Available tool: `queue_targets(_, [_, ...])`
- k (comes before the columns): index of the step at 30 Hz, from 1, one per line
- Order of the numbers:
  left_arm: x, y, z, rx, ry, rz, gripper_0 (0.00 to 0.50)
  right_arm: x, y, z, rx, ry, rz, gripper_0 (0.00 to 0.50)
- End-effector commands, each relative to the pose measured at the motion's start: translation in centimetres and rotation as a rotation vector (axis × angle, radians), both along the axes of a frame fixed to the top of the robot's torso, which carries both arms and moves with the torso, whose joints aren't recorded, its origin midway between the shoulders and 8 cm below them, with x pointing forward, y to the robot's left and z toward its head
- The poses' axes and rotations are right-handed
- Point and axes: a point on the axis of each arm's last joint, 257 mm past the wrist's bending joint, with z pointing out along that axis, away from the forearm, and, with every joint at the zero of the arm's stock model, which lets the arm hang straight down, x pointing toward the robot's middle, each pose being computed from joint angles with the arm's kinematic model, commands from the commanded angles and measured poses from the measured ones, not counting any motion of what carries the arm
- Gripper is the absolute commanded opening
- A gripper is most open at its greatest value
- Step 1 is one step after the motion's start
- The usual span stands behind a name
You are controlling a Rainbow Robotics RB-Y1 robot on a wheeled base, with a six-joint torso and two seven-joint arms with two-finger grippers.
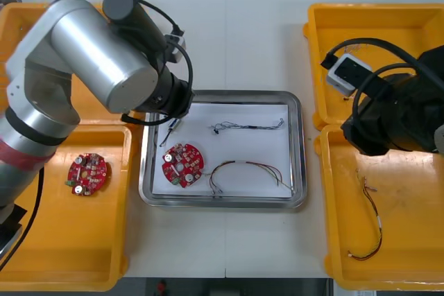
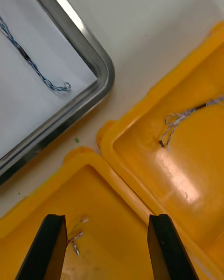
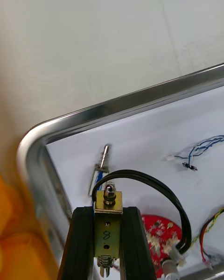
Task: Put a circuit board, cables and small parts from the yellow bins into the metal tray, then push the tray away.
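Note:
The metal tray (image 1: 297, 149), white inside, holds a round red circuit board (image 1: 182, 165), a twisted blue and white cable (image 1: 246, 127) and a red and yellow cable (image 1: 250, 171). My left gripper (image 1: 173, 125) hangs over the tray's far left corner. In the left wrist view it (image 3: 107, 212) is shut on a small brass-coloured metal part (image 3: 107, 224) with a black cable loop (image 3: 158, 191). Another small metal part (image 3: 100, 170) lies on the white just beyond the fingertips. My right gripper (image 2: 107, 242) is open over the near right yellow bin (image 2: 116, 242), above loose cable ends (image 2: 77, 237).
A second circuit board (image 1: 87, 173) lies in the near left bin (image 1: 62, 247). A red and yellow cable (image 1: 369, 220) lies in the near right bin (image 1: 416, 240). The far right bin (image 2: 186, 168) holds a twisted cable (image 2: 179, 118). The right arm (image 1: 395, 116) covers the seam between the right bins.

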Motion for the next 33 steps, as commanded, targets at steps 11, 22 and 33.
queue_targets(11, [2.4, -5.2, -5.3, -0.060, -0.012, 0.035, 0.003, -3.3, -8.2, -2.1, 0.312, 0.050, -0.501, 0.500])
queue_targets(22, [2.5, -6.2, -5.4, -0.082, -0.016, 0.030, 0.404, -5.1, -11.5, -3.7, 0.445, 0.132, -0.670, 0.500])
queue_targets(33, [2.1, -5.2, -2.1, -0.096, -0.019, 0.066, 0.500, -5.8, -14.1, -4.1, 0.460, 0.137, -0.747, 0.500])
